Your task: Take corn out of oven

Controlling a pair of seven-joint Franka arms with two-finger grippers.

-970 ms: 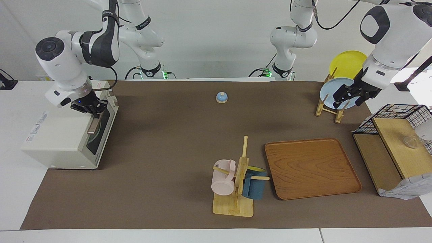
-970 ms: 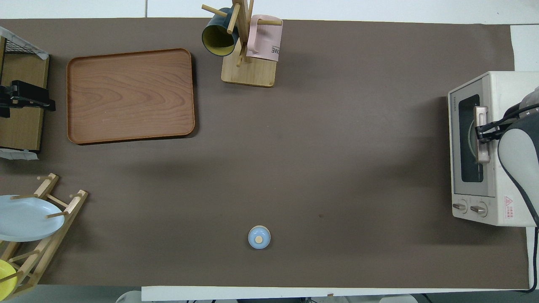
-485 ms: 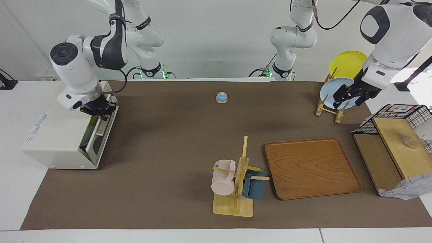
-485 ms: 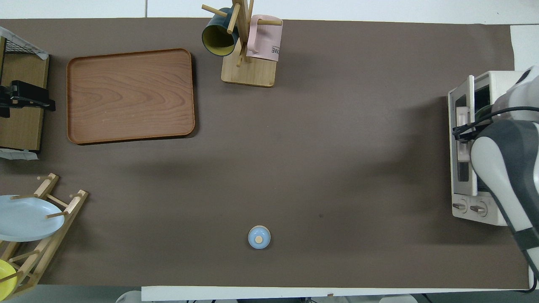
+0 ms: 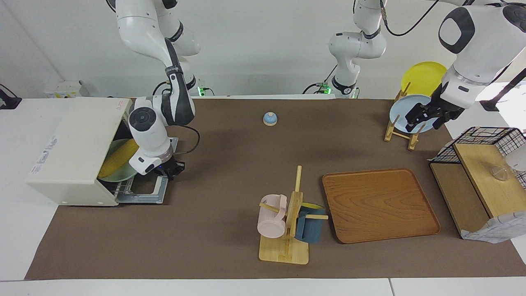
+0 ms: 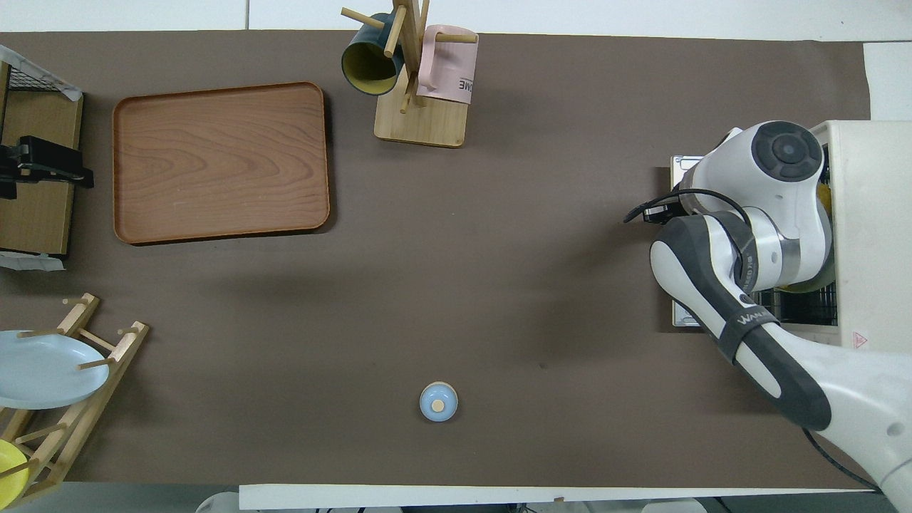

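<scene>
Corn [image 5: 118, 161] lies on a green plate [image 5: 119, 174] inside the oven [image 5: 78, 152], whose door [image 5: 144, 193] hangs down flat, right hand [image 5: 170, 169] at its edge (grip unreadable), left hand [image 5: 425, 117] waiting near the plate rack [image 5: 400, 131].

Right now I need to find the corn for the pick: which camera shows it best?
The facing view: the corn lies on a green plate inside the open oven. Overhead, the right arm hides all but a yellow sliver.

White wall [image 5: 263, 49], brown mat [image 5: 230, 164] on white table [image 5: 24, 230].
</scene>
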